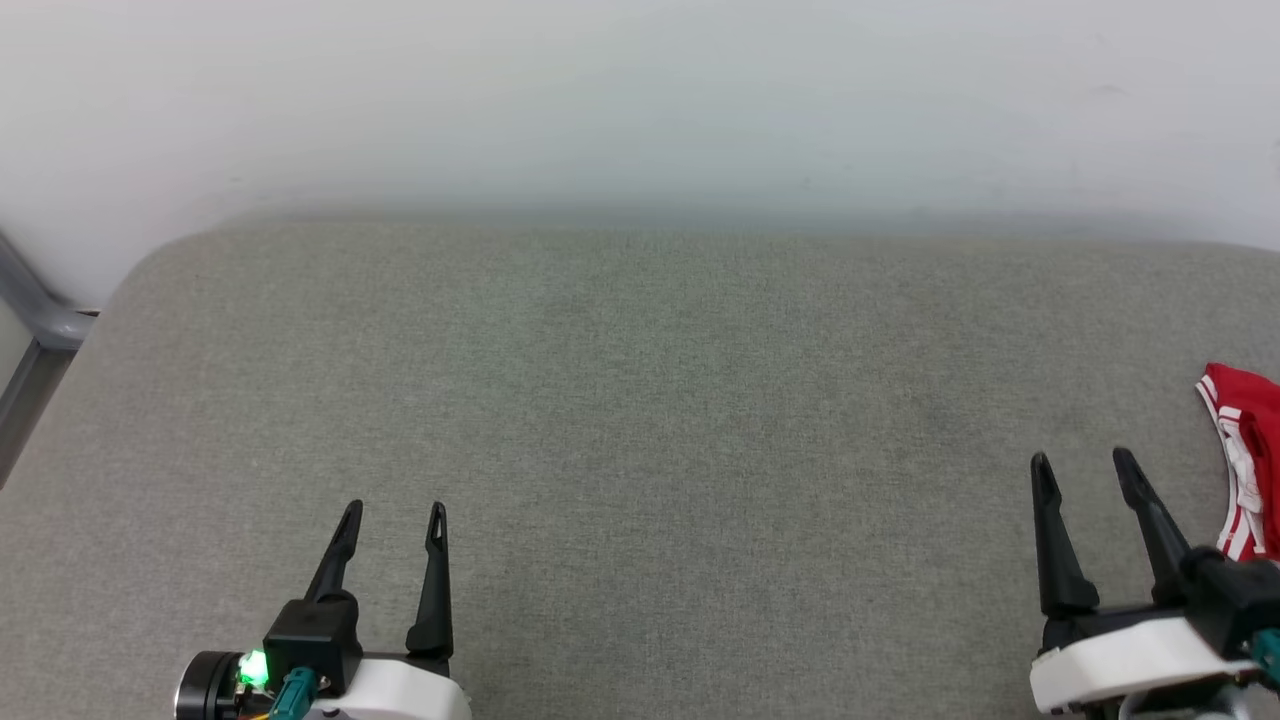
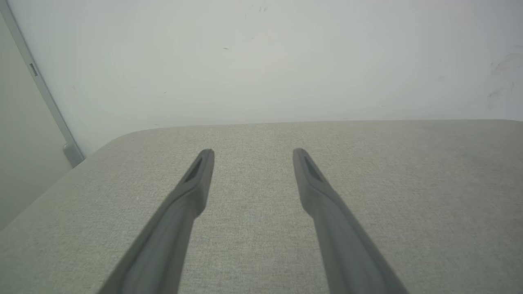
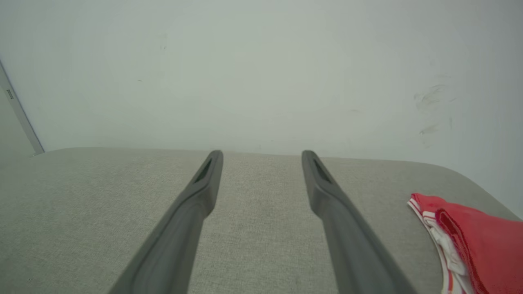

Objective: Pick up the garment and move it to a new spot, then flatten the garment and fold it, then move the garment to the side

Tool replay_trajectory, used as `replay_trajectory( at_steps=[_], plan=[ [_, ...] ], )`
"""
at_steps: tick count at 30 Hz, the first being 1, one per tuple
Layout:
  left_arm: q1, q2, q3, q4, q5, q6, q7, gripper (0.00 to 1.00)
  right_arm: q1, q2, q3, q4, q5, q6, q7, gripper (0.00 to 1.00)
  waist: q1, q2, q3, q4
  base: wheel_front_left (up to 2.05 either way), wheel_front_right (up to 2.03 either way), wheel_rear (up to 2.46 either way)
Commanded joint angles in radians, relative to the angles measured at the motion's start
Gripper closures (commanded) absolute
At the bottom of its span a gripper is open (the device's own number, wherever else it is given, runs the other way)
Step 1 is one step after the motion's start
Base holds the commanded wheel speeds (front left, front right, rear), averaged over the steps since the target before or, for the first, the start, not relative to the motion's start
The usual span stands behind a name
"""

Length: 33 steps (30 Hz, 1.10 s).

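The red garment with its red-and-white striped trim lies folded at the far right edge of the grey fabric-covered surface, just beside the right gripper but not touching it (part of it runs out of the head view). Both grippers hover low over the surface with jaws spread wide and nothing between them, the left gripper at the lower left, well apart from the garment. A pale wall rises behind the surface, and a grey metal frame stands at the far left.
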Motion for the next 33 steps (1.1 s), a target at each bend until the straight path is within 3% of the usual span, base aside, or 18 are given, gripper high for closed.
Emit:
replay_trajectory(
  at_steps=[1,11,26,27,33],
  plan=[
    [0.011,-0.002,0.004,0.002,-0.009,-0.005,-0.002,0.00,0.032,0.012,-0.006,-0.013,0.005,-0.001,-0.005,0.00,0.0001,0.0000,-0.010,0.003,0.00,0.00,0.00],
    [0.044,-0.009,0.008,0.002,-0.024,-0.024,-0.002,0.00,0.139,0.029,-0.019,-0.075,0.017,-0.001,-0.007,0.00,0.0001,0.0000,-0.041,0.013,0.00,0.00,0.00],
    [0.055,-0.013,0.019,0.002,-0.028,-0.044,-0.002,0.00,0.185,0.029,-0.032,-0.068,0.055,-0.001,-0.009,0.00,0.0001,0.0000,-0.050,0.008,0.00,0.00,0.00],
    [0.048,-0.010,0.019,0.004,-0.028,-0.044,0.000,1.00,0.174,0.025,-0.033,-0.067,0.048,0.000,-0.005,1.00,0.0001,0.0000,-0.050,0.007,0.00,0.00,0.00],
    [0.064,-0.011,0.020,0.051,-0.037,-0.045,0.008,1.00,0.177,0.026,-0.032,-0.022,0.057,0.000,0.002,1.00,0.0001,0.0000,-0.050,0.007,0.00,0.00,0.00]
  ],
)
